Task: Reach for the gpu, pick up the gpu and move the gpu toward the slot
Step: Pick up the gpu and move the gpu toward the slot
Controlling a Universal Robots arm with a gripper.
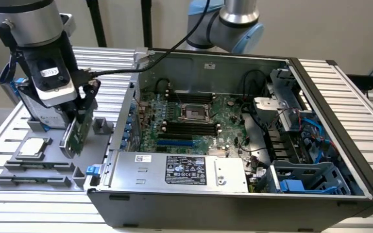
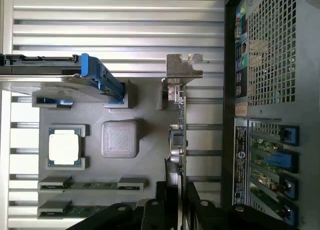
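Note:
The gpu (image 1: pixel 75 137) hangs on edge above the grey holder tray (image 1: pixel 18 171) at the exterior view's left, just outside the open computer case (image 1: pixel 342 121). In the wrist view the gpu (image 2: pixel 178 135) is a dark edge-on strip with its silver bracket (image 2: pixel 183 70) at the far end. My gripper (image 1: pixel 83 115) reaches down onto the card's top edge. Its black fingers (image 2: pixel 161 206) sit tight against both faces of the card, so the gripper (image 2: pixel 176 206) is shut on the gpu. The card is lifted clear of the tray. A blue expansion slot (image 1: pixel 173 143) lies on the motherboard inside the case.
The tray (image 2: pixel 150 115) holds a square silver processor (image 2: pixel 64 146), two memory sticks (image 2: pixel 90 185) and a silver hard drive with blue rails (image 2: pixel 55 77). The case's rear wall (image 2: pixel 270 90) stands close beside the card. Ribbed aluminium table (image 1: pixel 342 73) surrounds everything.

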